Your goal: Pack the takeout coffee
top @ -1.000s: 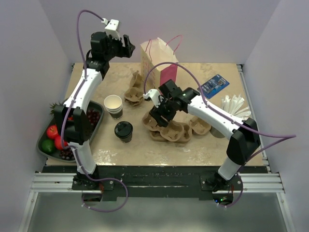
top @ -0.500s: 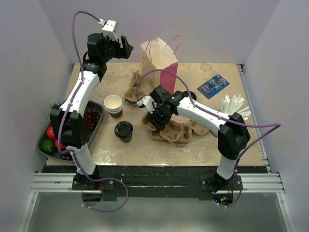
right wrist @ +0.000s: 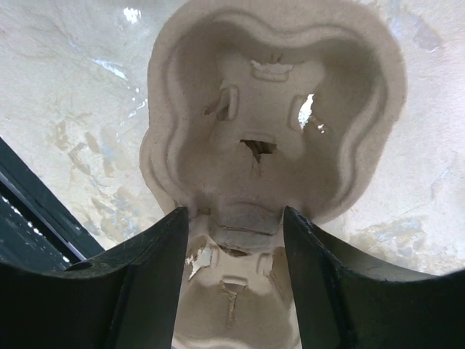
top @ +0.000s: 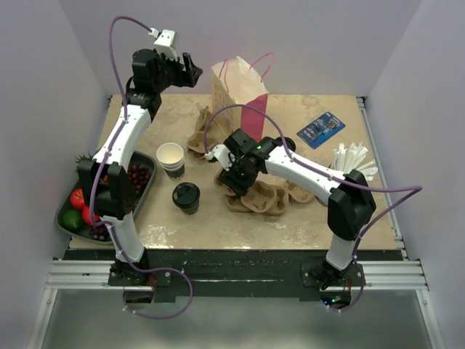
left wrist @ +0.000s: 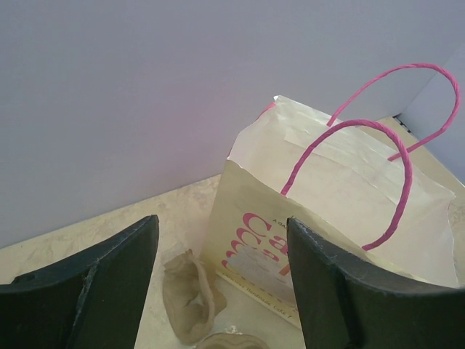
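Where the takeout coffee (top: pixel 186 196) stands: on the worktop (top: pixel 305 227), just before the stacked cups (top: pixel 171 158)
Left gripper (left wrist: pixel 221 234): fingers apart, empty, facing paper bag (left wrist: pixel 341 203)
Right gripper (right wrist: pixel 234 218): astride pulp cup carrier (right wrist: pixel 269 109); grip unclear

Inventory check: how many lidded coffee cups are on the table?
1. The takeout coffee stands near the front edge, between the fruit tray and the pulp cup carriers. The stacked cups behind it are lidless. The paper bag's inside is hidden.
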